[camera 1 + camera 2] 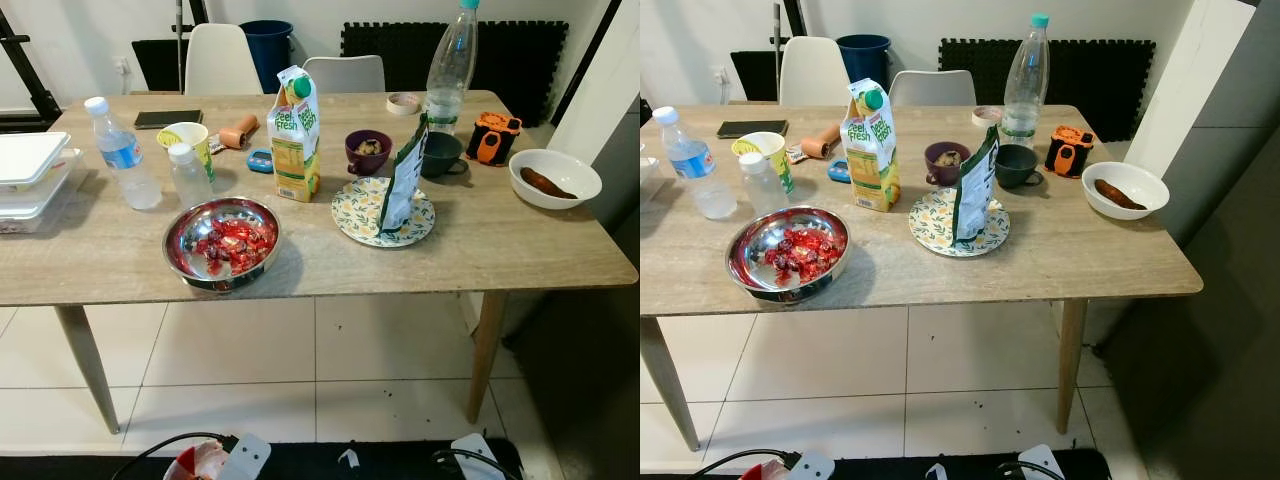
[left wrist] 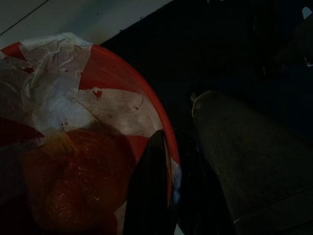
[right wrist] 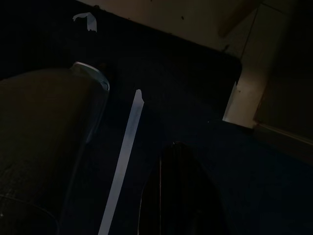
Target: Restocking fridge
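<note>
A juice carton (image 1: 295, 135) stands mid-surface (image 1: 480, 255), a steel bowl (image 1: 221, 243) near-left of it. Both claws' states: cannot tell.

orange tape measure (image 1: 494, 137), phone (image 1: 167, 119), 2 chairs (image 1: 221, 58)

L pincer (image 2: 168, 205), R pincer (image 3: 178, 196): both arms hang low, idle.

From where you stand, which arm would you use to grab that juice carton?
Probably left: the juice carton stands left of the table's middle, behind the steel bowl. Both arms hang low now.
</note>
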{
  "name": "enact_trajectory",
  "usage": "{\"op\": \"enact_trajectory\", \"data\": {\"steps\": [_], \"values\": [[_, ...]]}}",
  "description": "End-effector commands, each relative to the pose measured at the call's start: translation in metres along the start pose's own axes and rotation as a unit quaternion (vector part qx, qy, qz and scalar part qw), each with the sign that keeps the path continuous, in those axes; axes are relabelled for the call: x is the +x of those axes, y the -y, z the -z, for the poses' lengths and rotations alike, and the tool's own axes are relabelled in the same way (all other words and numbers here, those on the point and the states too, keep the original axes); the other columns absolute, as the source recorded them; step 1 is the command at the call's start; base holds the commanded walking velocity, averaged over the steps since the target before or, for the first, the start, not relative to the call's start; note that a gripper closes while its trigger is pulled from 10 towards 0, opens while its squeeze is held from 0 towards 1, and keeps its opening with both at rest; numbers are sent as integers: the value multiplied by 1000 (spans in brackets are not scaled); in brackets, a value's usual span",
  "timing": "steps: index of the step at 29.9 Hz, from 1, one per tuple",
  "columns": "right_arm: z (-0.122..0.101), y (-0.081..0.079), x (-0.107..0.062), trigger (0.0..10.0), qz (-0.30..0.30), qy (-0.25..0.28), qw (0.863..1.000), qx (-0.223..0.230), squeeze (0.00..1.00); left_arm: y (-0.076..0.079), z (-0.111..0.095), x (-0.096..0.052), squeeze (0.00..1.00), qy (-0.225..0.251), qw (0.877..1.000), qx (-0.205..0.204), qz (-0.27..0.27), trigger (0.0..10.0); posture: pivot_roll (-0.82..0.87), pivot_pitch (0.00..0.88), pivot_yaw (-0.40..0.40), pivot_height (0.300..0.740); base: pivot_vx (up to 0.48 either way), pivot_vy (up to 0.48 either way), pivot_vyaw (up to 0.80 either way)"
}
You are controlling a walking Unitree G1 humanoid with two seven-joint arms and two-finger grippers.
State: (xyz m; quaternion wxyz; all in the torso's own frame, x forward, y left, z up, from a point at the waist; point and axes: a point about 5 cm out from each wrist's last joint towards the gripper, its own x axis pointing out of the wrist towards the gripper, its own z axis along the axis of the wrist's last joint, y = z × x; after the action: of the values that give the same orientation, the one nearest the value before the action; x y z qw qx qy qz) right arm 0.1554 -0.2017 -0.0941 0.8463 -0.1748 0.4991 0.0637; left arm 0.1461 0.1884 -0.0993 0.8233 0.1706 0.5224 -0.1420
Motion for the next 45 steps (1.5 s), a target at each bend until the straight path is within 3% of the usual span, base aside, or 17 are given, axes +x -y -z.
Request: {"op": "enact_trajectory", "data": {"steps": [1, 45], "values": [[17, -9, -2, 10000, -15, -32, 999, -6, 0, 15, 23, -2, 0, -41, 999, 0, 22, 10000, -58, 110, 4, 740, 0, 0, 0], [17, -9, -2, 10000, -13, -33, 999, -9, 0, 12, 21, -2, 0, -40, 999, -3, 17, 10000, -52, 96, -3, 740, 0, 0, 0]]}}
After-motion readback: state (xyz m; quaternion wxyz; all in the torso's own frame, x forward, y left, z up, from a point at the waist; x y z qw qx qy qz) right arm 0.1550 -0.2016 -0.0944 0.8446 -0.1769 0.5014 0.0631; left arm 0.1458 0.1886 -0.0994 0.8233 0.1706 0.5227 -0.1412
